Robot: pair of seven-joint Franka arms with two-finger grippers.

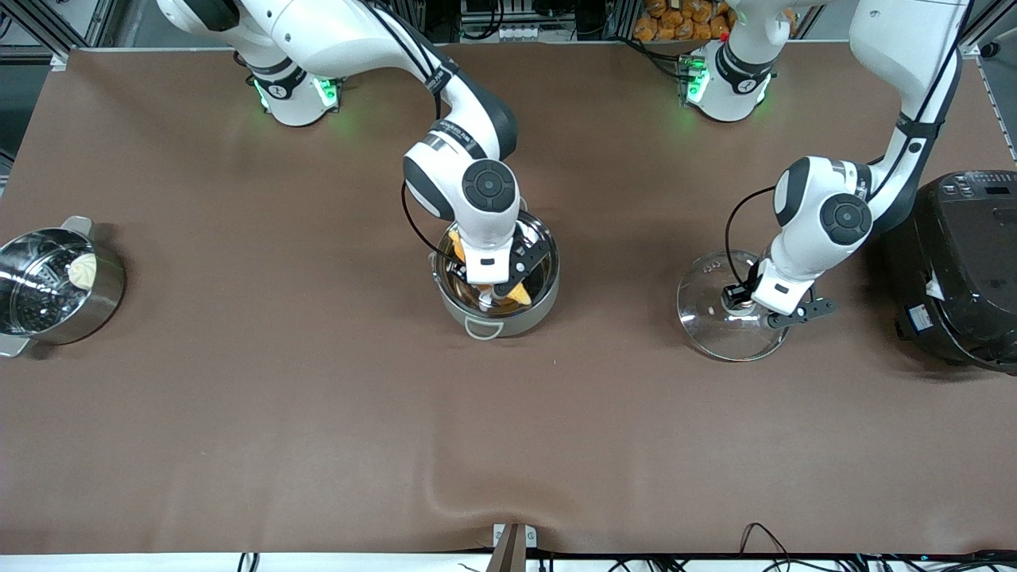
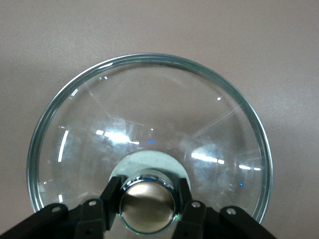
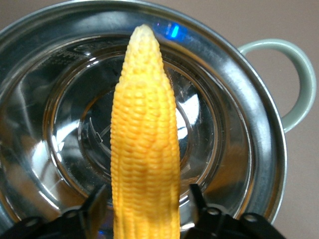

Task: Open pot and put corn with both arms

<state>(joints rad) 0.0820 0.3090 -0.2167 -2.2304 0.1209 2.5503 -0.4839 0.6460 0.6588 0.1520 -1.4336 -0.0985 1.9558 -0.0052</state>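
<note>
Front view: pot point(image 1: 499, 306) mid-table, lid off, w/ right gripper point(image 1: 494, 287) down in its mouth letting go of corn point(image 1: 520, 295). Glass lid point(image 1: 719, 330) flat on table toward left arm's end, near black rice cooker point(image 1: 965, 270); left gripper point(image 1: 747, 306) on its knob. Steamer pot point(image 1: 56, 290) w/ bun at right arm's end.

Left wrist: fingers point(image 2: 110, 196) clamped either side of coppery knob point(image 2: 147, 203).

Right wrist: fingers point(image 3: 94, 206) open either side of corn's thick end, tip over pot's bare floor.
</note>
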